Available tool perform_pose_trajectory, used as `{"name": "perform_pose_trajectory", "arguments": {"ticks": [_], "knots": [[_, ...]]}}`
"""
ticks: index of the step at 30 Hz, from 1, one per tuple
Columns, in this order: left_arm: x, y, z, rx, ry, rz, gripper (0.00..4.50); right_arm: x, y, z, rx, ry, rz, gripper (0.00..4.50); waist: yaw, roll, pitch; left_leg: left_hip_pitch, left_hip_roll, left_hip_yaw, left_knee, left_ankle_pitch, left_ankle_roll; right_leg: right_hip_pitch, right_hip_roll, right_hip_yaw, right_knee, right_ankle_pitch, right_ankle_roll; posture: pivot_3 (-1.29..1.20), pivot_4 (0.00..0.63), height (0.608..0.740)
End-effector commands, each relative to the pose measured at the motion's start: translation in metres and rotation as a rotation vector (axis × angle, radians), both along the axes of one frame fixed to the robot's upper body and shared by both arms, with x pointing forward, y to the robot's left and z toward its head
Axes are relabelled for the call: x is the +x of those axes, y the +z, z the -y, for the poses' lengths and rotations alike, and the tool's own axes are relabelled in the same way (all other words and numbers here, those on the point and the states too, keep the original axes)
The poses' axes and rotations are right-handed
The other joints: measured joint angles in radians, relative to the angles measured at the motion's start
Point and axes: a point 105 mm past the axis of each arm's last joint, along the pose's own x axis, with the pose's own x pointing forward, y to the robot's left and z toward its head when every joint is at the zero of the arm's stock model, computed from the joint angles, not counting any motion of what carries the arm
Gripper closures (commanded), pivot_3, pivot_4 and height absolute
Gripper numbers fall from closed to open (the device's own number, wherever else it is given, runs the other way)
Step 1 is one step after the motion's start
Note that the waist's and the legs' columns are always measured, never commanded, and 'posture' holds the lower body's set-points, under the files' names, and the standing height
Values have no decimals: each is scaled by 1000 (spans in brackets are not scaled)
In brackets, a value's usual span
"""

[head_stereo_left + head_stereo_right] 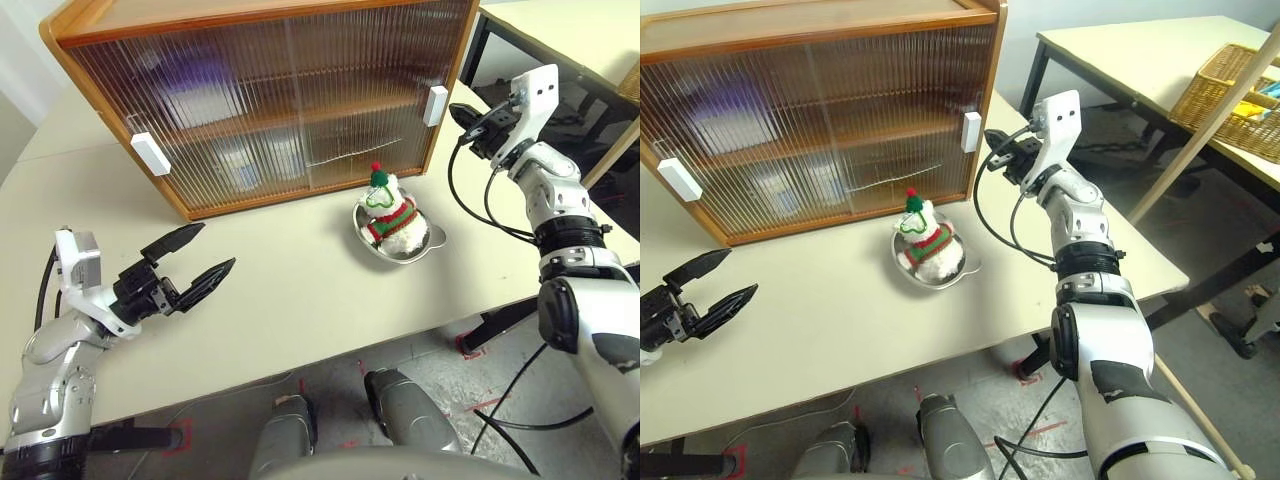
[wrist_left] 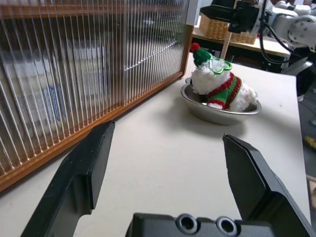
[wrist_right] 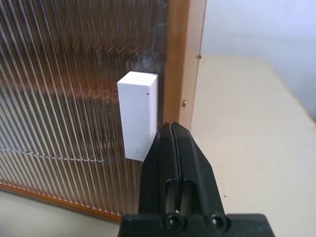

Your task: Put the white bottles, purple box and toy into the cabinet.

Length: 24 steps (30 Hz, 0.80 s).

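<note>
1. One pale cream bench (image 1: 300,290) carries everything; a second bench (image 1: 1160,60) stands off to my right with a wicker basket (image 1: 1240,95) on it, and grey floor (image 1: 1210,350) lies between them.
2. Wide and orange-brown, the cabinet (image 1: 265,100) sits at the back of my bench, both ribbed translucent doors drawn across, each with a white handle (image 3: 138,116). Blurred shapes, one purplish, show behind the ribs; I cannot tell what they are.
3. Plush and white, the toy (image 1: 390,215) wears a red-and-green striped sweater and a green hat with a red pompom. It sits in a steel bowl (image 1: 425,245) on the bench, just in front of the cabinet's right door.
4. My left fingers (image 1: 195,262) are spread wide and empty, low over the bench, well apart from the toy.
5. My right fingers (image 3: 174,148) are clenched together on nothing, tips just beside the right handle near the cabinet's end post.
</note>
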Motion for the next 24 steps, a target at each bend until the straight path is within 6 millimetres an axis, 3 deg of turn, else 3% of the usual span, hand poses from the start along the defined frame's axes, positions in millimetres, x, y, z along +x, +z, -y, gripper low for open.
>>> {"name": "perform_pose_trajectory", "arguments": {"ticks": [1,8,24], "knots": [[-2,1,4,6,-12,21,0,1,3,-4,-15,21,4,4472,5,0,0,0,0,0,0,0,0,0,0,0,0,0,0,-185,84,740],[-4,6,3,-50,0,42,0,2,2,-11,-27,52,0,4472,12,0,0,0,0,0,0,0,0,0,0,0,0,0,-1,-174,83,740],[-7,3,-3,-30,15,37,0,-3,5,-61,11,224,9,4472,23,0,0,2,1,0,0,0,0,-2,1,-1,6,-1,-3,-157,93,740]]}}
